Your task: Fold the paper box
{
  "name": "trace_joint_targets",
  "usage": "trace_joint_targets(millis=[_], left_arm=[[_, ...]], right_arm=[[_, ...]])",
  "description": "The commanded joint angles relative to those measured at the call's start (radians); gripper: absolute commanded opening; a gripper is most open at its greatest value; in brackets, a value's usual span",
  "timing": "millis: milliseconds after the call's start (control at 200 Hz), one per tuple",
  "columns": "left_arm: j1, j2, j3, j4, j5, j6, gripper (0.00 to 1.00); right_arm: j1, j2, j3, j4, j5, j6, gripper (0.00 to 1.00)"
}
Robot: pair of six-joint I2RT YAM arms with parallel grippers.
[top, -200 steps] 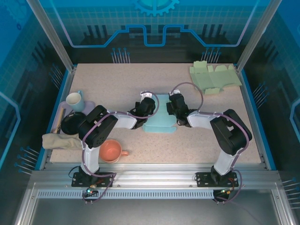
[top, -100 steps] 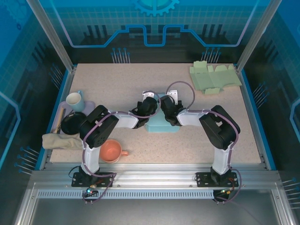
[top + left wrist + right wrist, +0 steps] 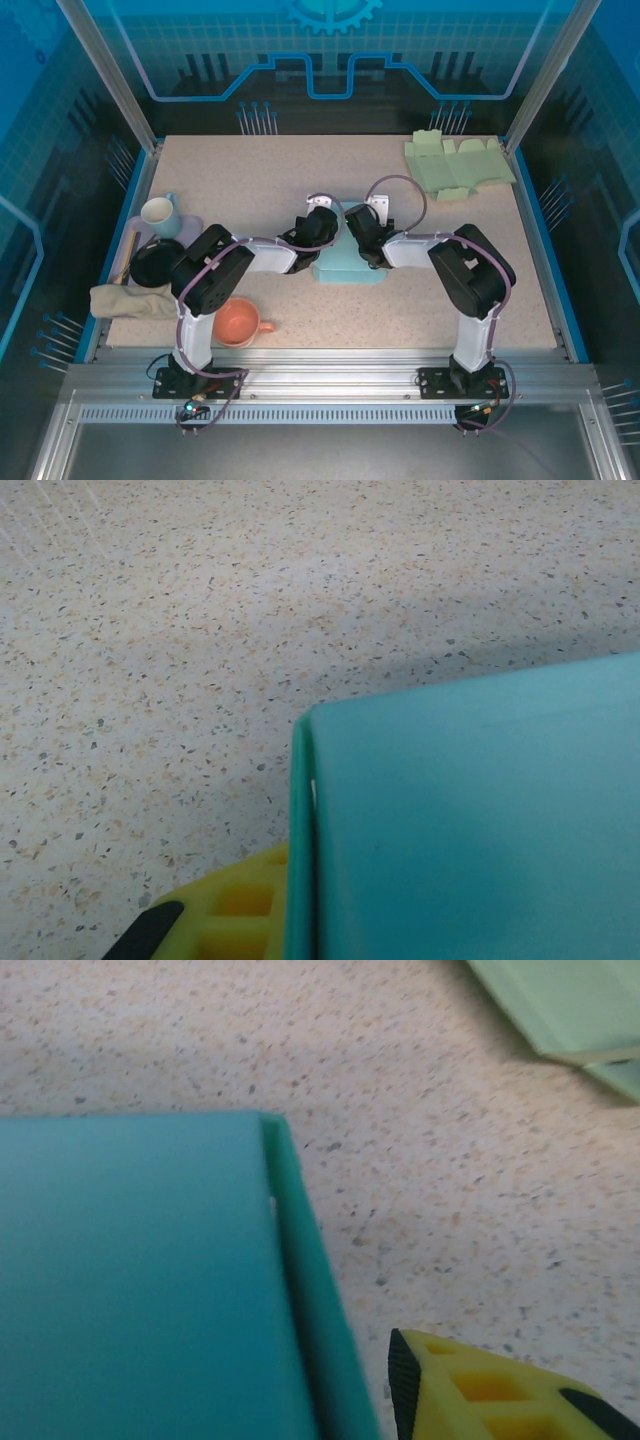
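1. Teal paper box (image 3: 346, 268), made of thin matte card, sits at the middle of the speckled beige tabletop (image 3: 240, 190). Both arms reach in to its far edge, so the step in hand looks like raising and creasing a panel there.
2. At the far-left corner the left gripper (image 3: 320, 224) has its fingers pressed almost together. In the left wrist view one yellow finger (image 3: 245, 920) lies just beside the folded teal edge and its partner is hidden behind the panel. It seems to be pinching that wall, though the close view leaves some doubt.
3. On the far-right side, the right gripper (image 3: 358, 226) shows one yellow, black-padded finger (image 3: 480, 1390) just beside the box's narrow edge strip. The other finger is behind the teal sheet, so I cannot tell whether the pair is spread or closing.
4. To do it well, the left pinch should act as the anchor. The right fingers should press along the crease line, not mid-panel, where thin card would bow. Go slowly so flap and wall meet squarely.
5. The box is uniformly teal. Close up, a broad flat panel carries a narrow folded strip, with a small gap at the corner. By my judgement it is only partly folded.
6. Pale green flat card blanks (image 3: 460, 165) lie well apart at the far-right corner, out of the way.
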Motion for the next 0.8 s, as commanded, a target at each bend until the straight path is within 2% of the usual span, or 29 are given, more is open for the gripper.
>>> trace_joint_targets(millis=[0, 105, 375, 505, 575, 695, 795], left_arm=[[0.014, 0.031, 0.004, -0.097, -0.058, 0.017, 0.12], [0.013, 0.031, 0.003, -0.097, -0.058, 0.017, 0.12], [0.013, 0.029, 0.003, -0.094, -0.056, 0.019, 0.12], [0.013, 0.029, 0.003, -0.097, -0.062, 0.013, 0.12], [0.013, 0.030, 0.004, -0.099, -0.063, 0.013, 0.12], [0.012, 0.032, 0.007, -0.103, -0.065, 0.011, 0.12], [0.013, 0.032, 0.009, -0.105, -0.066, 0.011, 0.12]], right_arm=[[-0.055, -0.025, -0.047, 0.106, -0.210, -0.019, 0.44], [-0.058, -0.008, -0.046, 0.139, -0.242, -0.021, 0.45], [-0.063, 0.016, -0.034, 0.122, -0.181, 0.012, 0.41], [-0.061, 0.015, 0.021, -0.108, 0.034, 0.140, 0.36], [-0.060, 0.008, 0.023, -0.162, 0.116, 0.179, 0.35], [-0.061, -0.007, 0.017, -0.206, 0.191, 0.208, 0.35], [-0.059, -0.004, 0.020, -0.204, 0.179, 0.200, 0.36]])
